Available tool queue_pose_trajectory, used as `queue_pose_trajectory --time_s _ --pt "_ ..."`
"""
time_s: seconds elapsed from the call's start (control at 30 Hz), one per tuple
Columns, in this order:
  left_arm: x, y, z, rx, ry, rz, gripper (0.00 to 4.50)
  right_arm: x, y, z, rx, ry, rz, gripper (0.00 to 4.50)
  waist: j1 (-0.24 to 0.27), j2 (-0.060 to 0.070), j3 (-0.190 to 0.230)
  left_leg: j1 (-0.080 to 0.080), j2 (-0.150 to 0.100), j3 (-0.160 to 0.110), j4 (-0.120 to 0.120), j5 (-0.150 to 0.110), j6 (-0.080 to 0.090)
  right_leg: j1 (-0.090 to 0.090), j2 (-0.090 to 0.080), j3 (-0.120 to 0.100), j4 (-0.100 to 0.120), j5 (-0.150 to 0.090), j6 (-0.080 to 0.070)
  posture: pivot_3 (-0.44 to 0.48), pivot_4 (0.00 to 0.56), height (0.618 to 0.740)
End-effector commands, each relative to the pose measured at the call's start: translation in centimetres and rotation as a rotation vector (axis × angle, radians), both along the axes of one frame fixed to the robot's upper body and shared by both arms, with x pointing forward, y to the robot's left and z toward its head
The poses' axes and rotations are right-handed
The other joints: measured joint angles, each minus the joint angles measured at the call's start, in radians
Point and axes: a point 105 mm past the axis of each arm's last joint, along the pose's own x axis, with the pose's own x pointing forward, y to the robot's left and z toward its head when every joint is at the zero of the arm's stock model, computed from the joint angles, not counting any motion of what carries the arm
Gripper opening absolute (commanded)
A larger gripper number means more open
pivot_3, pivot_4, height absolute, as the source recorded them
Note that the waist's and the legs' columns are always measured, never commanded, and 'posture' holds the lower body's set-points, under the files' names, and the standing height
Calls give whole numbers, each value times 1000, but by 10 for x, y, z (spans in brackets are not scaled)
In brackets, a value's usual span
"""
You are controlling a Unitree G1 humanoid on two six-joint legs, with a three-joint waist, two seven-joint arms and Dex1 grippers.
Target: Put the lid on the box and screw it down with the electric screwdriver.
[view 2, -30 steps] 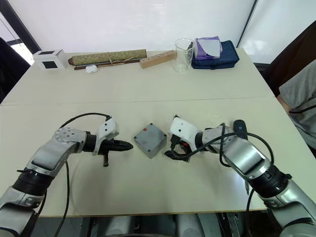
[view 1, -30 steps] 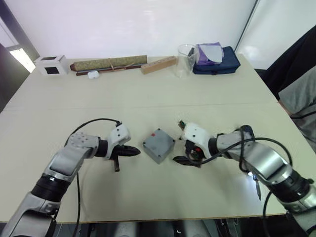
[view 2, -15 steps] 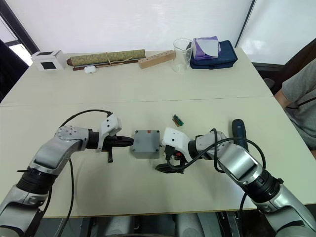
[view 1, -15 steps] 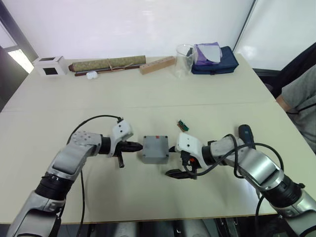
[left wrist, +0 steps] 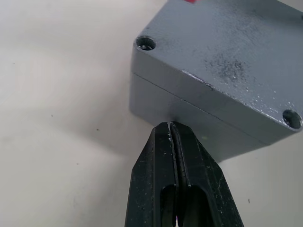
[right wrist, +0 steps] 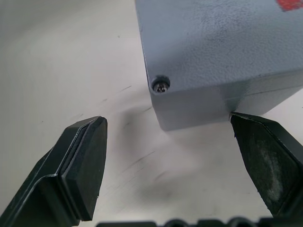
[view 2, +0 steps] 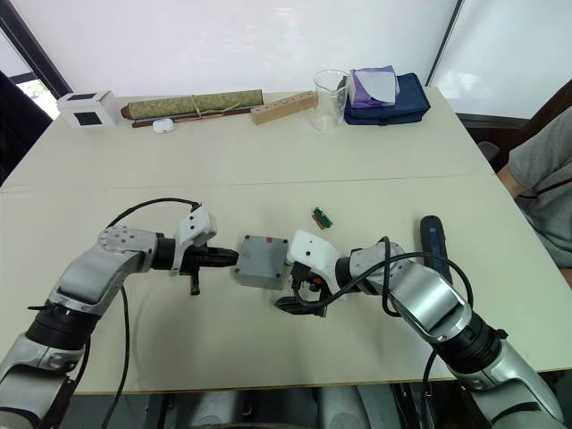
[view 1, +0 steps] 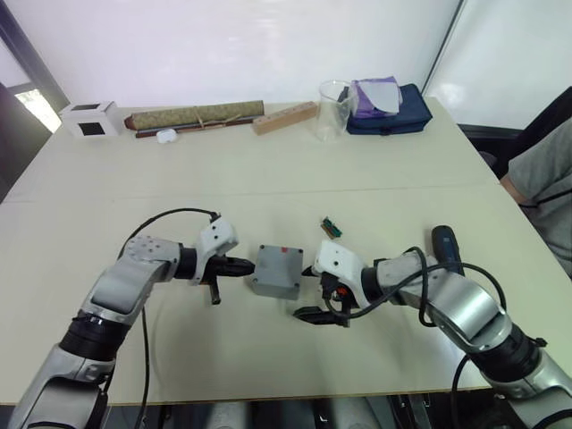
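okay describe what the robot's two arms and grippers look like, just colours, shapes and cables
Both arms are silver-grey metal segments with black joint rings, white wrist housings and looping black cables. The left gripper and right gripper each have two black tapered plastic fingers; the right wrist shows a small red part.

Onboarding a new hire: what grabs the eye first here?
The grey box, lid already on, sits mid-table between both grippers. The left gripper, fingers shut, touches its side; the right gripper is open at a corner. The electric screwdriver lies unused at the robot's right.

Box [view 1: 277, 271] sat mid-counter [view 1: 268, 179] between both grippers, lid [left wrist: 227, 52] on it; electric screwdriver [view 1: 445, 247] lay far right.
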Motion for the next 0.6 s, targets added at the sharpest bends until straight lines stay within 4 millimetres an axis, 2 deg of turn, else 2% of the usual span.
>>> queue_pose_trajectory --time_s 0.03,0.33,0.47,0.53,0.6 --pt "-6 -15 12 -37 -26 -76 0 1 9 17 48 -63 32 4492 0 0 0 0 0 0 0 0 0 0 0 0 0 0 0 0 150 740" --pt "-4 -12 17 -46 -38 -61 0 3 4 22 48 -74 25 4492 0 0 0 0 0 0 0 0 0 0 0 0 0 0 0 0 150 740" --pt "9 5 64 -206 -47 -2 0 2 -20 76 189 -166 27 4492 6 -1 1 -1 0 -1 1 0 0 0 0 -1 1 0 0 0 150 740" --pt "8 6 76 -258 -41 -9 0 3 -27 84 212 -175 6 4492 4 -2 0 -1 0 -1 2 0 0 1 -1 -1 0 0 0 0 150 740" --pt "9 4 87 -261 -63 -24 0 18 -42 93 252 -199 -89 4492 2 -2 0 0 0 -1 1 0 0 1 -1 -1 0 0 0 0 150 740"
